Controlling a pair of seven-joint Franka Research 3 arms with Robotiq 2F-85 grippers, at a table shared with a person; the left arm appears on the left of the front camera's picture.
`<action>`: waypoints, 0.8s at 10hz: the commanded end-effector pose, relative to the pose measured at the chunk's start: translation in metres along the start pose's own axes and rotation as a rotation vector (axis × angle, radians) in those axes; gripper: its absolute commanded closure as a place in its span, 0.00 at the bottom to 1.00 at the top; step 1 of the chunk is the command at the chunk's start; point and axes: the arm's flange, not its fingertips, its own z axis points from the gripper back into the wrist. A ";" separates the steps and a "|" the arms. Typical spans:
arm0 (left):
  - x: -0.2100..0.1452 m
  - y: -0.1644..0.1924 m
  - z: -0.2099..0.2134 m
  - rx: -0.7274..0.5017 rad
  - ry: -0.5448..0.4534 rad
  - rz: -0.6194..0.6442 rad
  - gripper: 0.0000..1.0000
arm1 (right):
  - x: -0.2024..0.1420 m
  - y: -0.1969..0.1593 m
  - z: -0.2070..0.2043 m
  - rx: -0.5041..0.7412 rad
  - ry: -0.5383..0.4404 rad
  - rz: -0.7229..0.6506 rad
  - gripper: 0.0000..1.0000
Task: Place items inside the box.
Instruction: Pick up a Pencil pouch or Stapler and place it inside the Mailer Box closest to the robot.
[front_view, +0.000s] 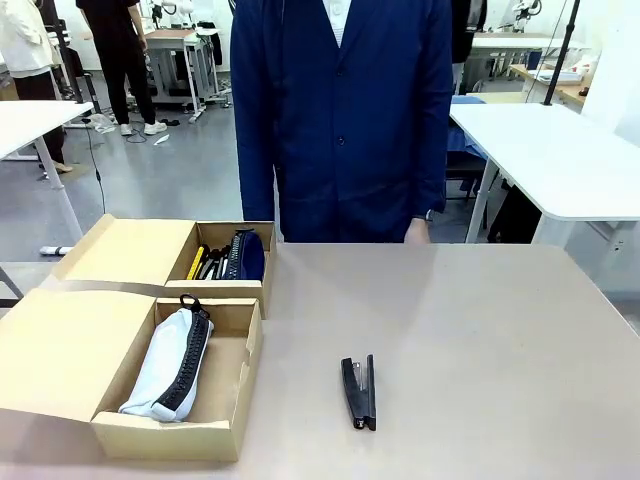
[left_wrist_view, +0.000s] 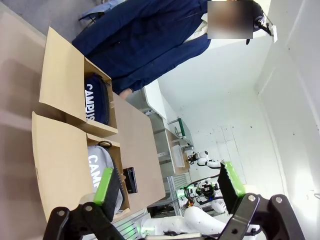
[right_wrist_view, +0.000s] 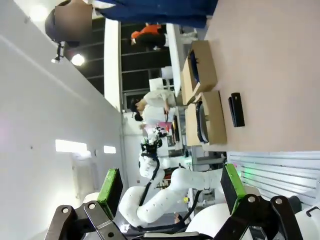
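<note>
A black stapler (front_view: 359, 392) lies on the brown table, right of two open cardboard boxes. The near box (front_view: 165, 438) holds a grey pencil case (front_view: 170, 365). In the far box (front_view: 222, 290) are a navy pencil case (front_view: 246, 255), a yellow utility knife (front_view: 197, 262) and a black marker (front_view: 212, 266). My left gripper (left_wrist_view: 169, 184) is open and empty, far from the boxes; its view shows the navy case (left_wrist_view: 96, 97), the grey case (left_wrist_view: 100, 172) and the stapler (left_wrist_view: 130, 179). My right gripper (right_wrist_view: 171, 185) is open and empty too, well away from the stapler (right_wrist_view: 236, 110).
A person in a navy coat (front_view: 345, 120) stands at the table's far edge, one hand (front_view: 417, 231) at the edge. Both box lids (front_view: 75, 350) lie folded out to the left. White tables and other people stand in the room behind.
</note>
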 end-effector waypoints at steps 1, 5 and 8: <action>0.001 -0.002 0.000 -0.024 -0.009 -0.016 0.00 | 0.011 0.031 -0.034 -0.056 0.092 0.025 0.00; 0.001 -0.002 0.000 -0.024 -0.009 -0.016 0.00 | 0.011 0.031 -0.034 -0.056 0.092 0.025 0.00; 0.001 -0.002 0.000 -0.024 -0.009 -0.016 0.00 | 0.011 0.031 -0.034 -0.056 0.092 0.025 0.00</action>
